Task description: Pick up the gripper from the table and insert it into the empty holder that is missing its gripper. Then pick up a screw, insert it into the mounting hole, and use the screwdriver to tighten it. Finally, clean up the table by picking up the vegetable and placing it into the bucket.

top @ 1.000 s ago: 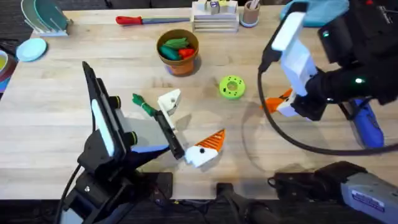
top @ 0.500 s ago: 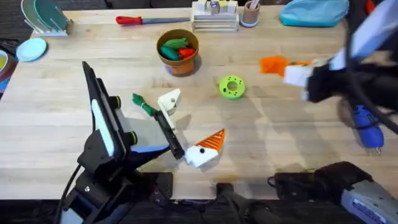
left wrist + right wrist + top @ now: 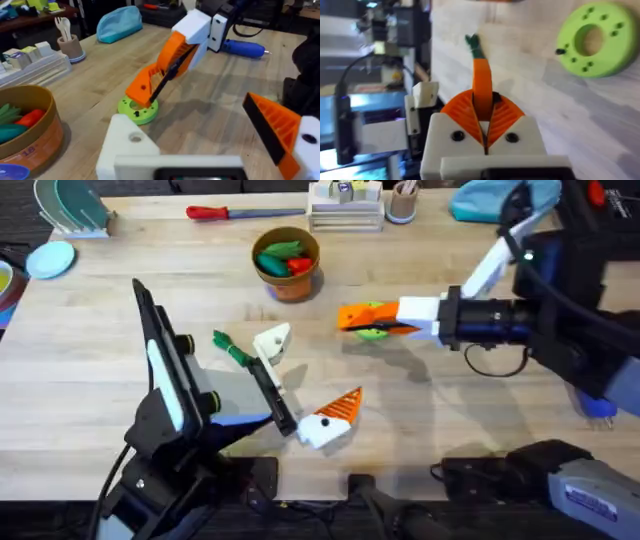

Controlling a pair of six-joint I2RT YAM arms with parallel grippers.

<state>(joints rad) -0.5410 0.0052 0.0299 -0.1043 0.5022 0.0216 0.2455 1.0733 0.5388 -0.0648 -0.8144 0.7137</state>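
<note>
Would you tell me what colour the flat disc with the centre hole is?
Bright lime green; the flat disc shows best in the right wrist view.

— Overhead?
— Fixed above the arm bases, looking down and forward across the whole worktop (image 3: 90, 380); farthest back of the three.
— Left wrist?
— Low, just over the boards, behind the left tool (image 3: 200, 145), facing across toward the right arm. Shares with the overhead the green disc (image 3: 137, 110), the bucket (image 3: 30, 135) at one edge, and the right tool (image 3: 142, 92) over the disc.
— Same three from above?
— Yes: green disc (image 3: 372, 330), bucket (image 3: 287, 265), right tool (image 3: 350, 317), left tool (image 3: 303, 375).
— Right wrist?
— Very near, rolled sideways, looking along the right tool (image 3: 482, 107) and the orange wedge (image 3: 482, 82) between its pads, toward the left arm. Green disc (image 3: 592, 40) shared again, close by.
</note>
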